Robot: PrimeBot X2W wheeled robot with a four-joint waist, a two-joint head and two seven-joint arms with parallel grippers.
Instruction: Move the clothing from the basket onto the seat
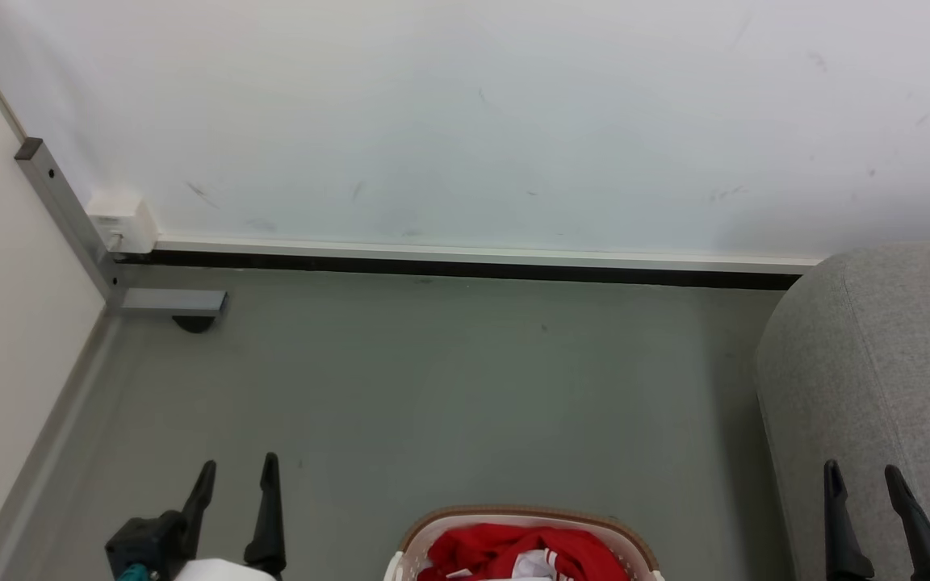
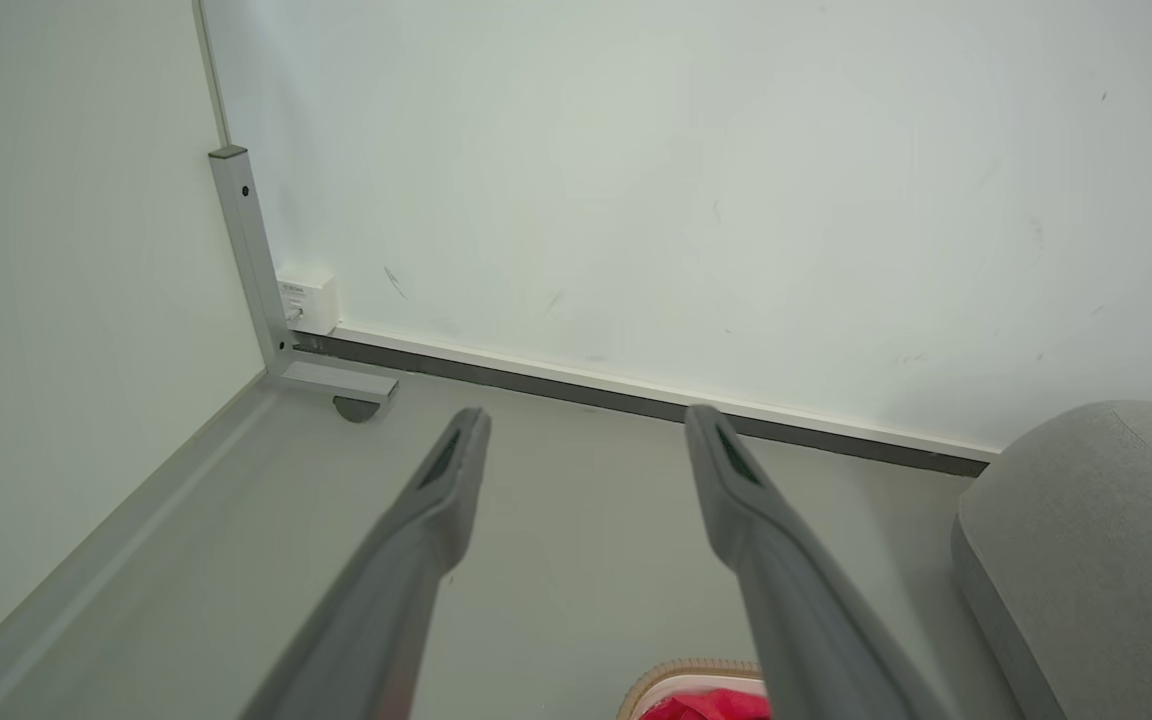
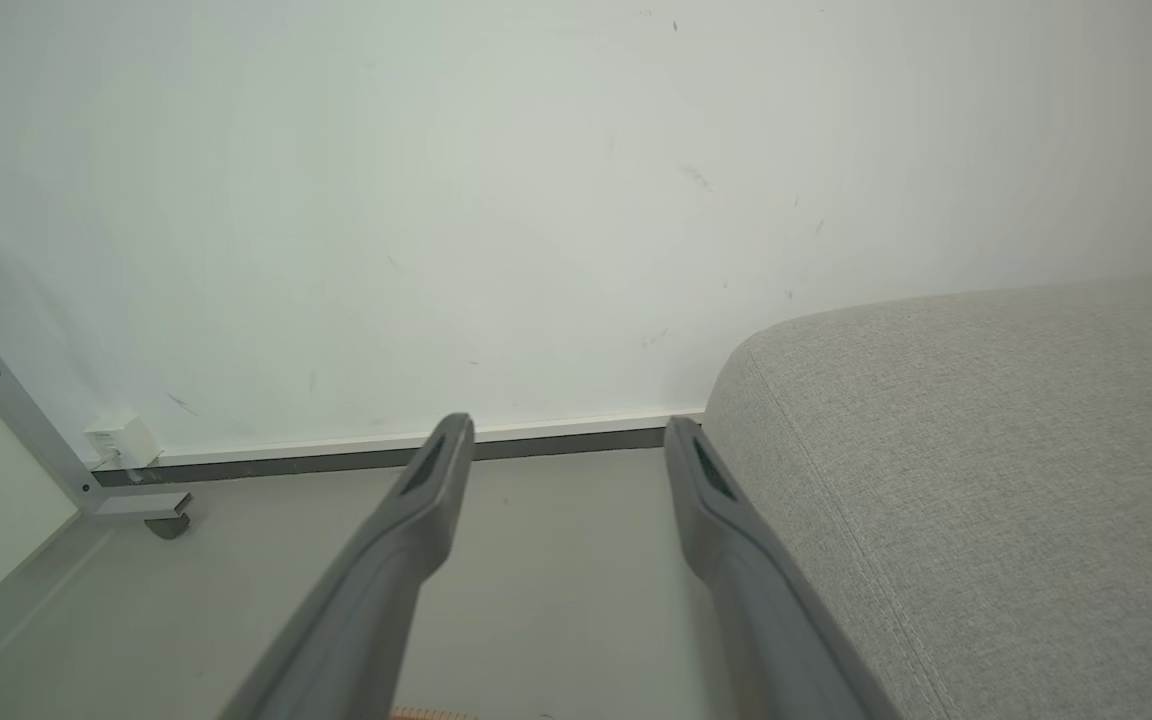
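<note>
Clothing (image 1: 513, 550) in the basket (image 1: 529, 512) lies near three o'clock from the spread, empty left gripper (image 1: 237, 472) and near nine o'clock from the spread, empty right gripper (image 1: 865, 472).

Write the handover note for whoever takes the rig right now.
Left gripper: open, empty, to the left of the basket.
Right gripper: open, empty, in front of the sofa.
Jersey: bunched inside the basket, which stands on the floor between the grippers, left of the sofa.
Done: nothing; the jersey is not yet gripped.
Left: grasp the jersey, lift it out, lay it on the sofa.
</note>
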